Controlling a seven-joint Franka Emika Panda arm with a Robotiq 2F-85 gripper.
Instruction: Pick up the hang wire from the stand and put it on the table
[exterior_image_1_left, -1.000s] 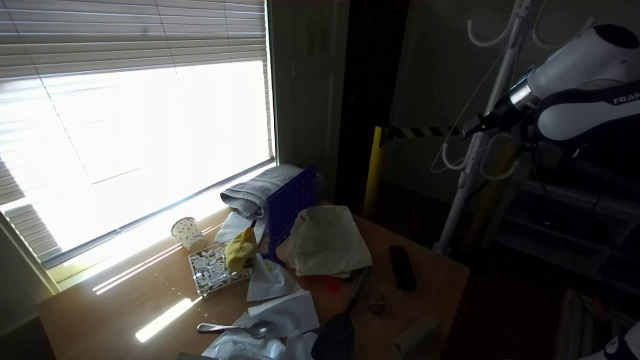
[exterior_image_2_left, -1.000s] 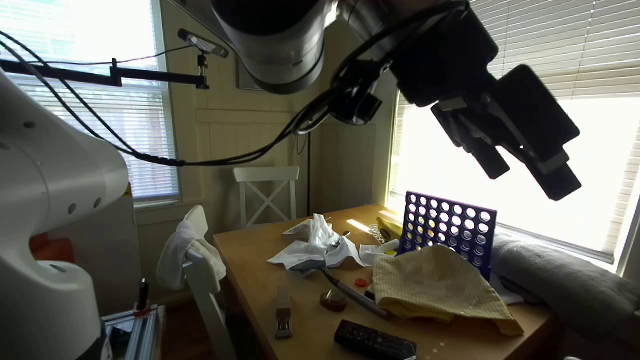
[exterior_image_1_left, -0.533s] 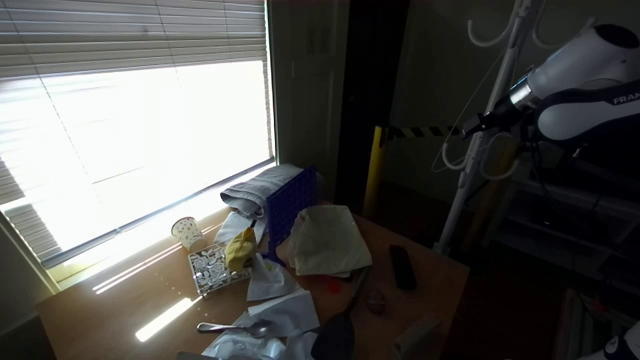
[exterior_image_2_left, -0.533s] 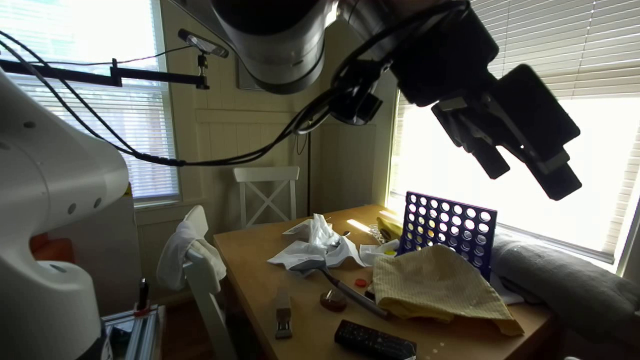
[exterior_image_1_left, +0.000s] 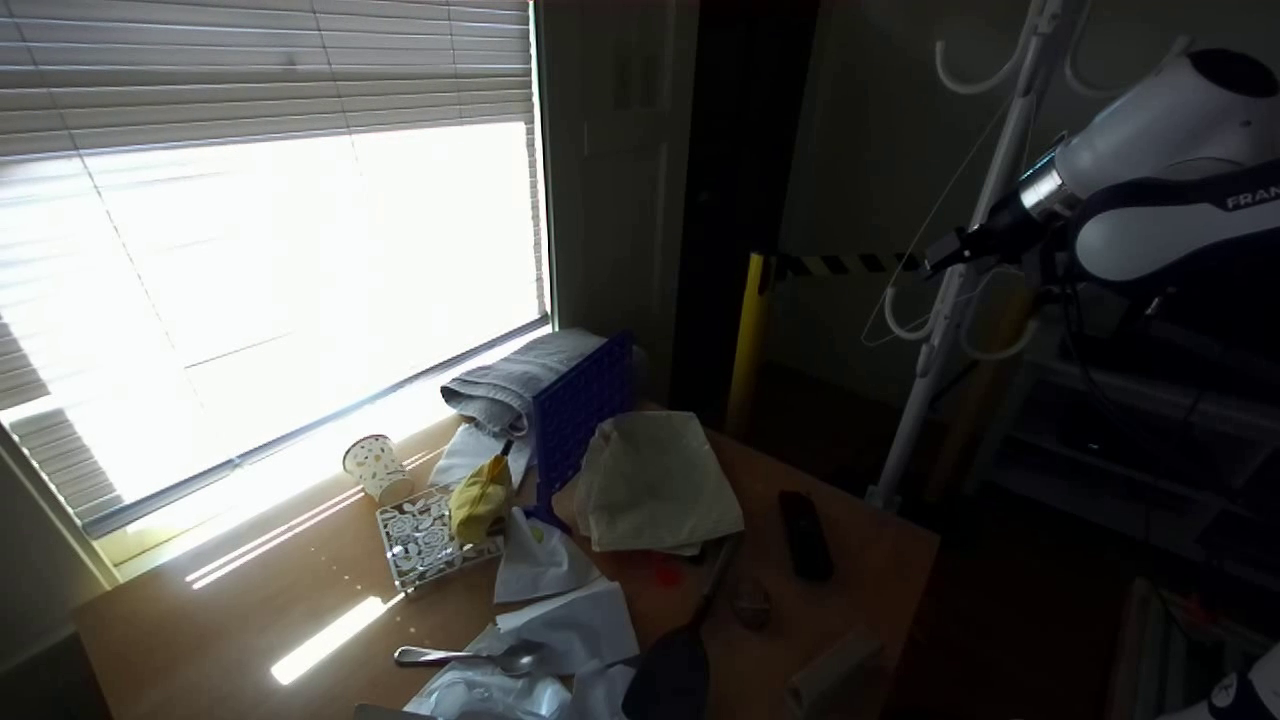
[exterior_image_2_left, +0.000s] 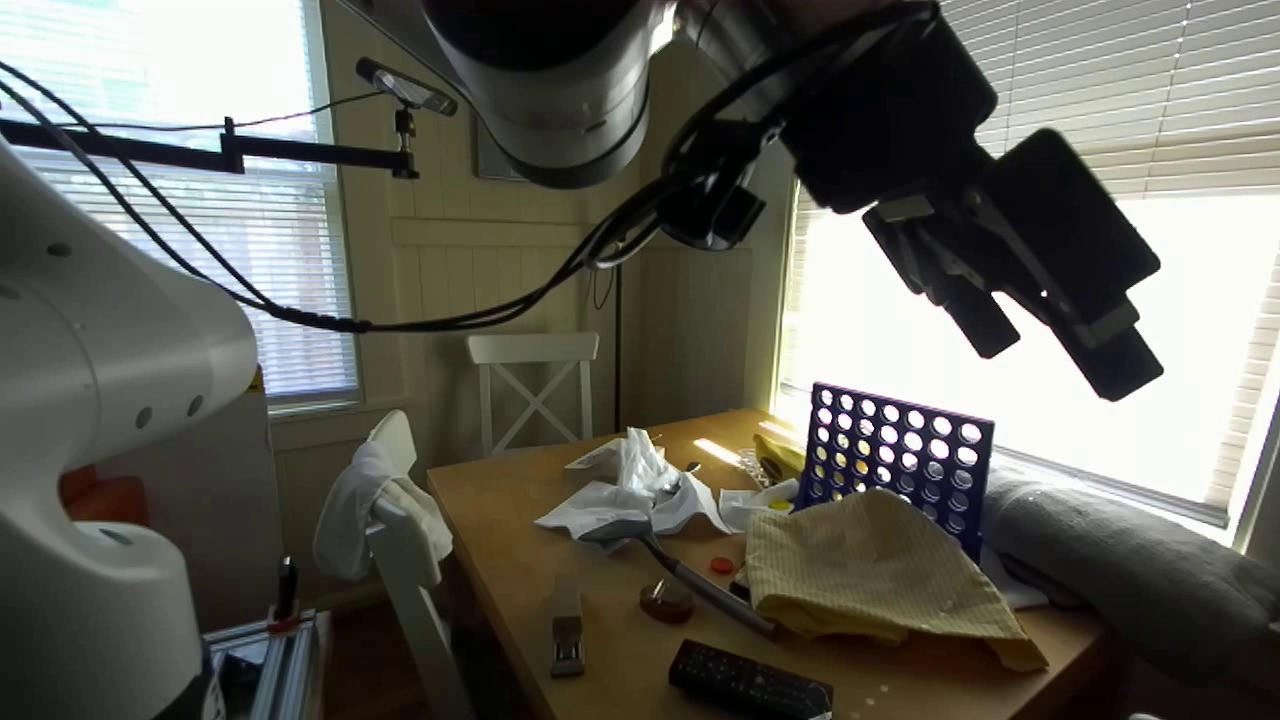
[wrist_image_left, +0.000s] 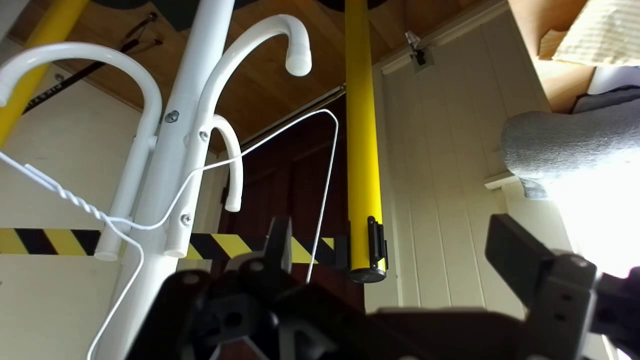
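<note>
In an exterior view: with white arm (exterior_image_1_left: 1150, 135) sloped downward by one white hooked-pole stand (exterior_image_1_left: 1002, 165). In an exterior view: higher than light-brown wooden bench (exterior_image_2_left: 615, 640), with black two-finger gripper (exterior_image_2_left: 1065, 365) spread. In wrist view: one bent white hang wire (wrist_image_left: 217, 164) across stand, one strand between fingers (wrist_image_left: 517, 255) at unclear depth.

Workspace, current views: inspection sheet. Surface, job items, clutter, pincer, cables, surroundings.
Surface: wide light-brown wooden table, bright sun patches on it.
Job items: thin white wire hanger at the tall white hooked stand; point of support unclear.
Clutter: black rectangular remote, dark blue plastic board with holes, yellow striped cloth, white paper sheets, on the table.
Pincer: black, open, not closed on the hanger.
Cables: black cable bundle sags in a loose curve; snags: nothing seen.
Surroundings: yellow post, black-striped yellow belt, white slatted blinds, white chair; people: nothing seen.
</note>
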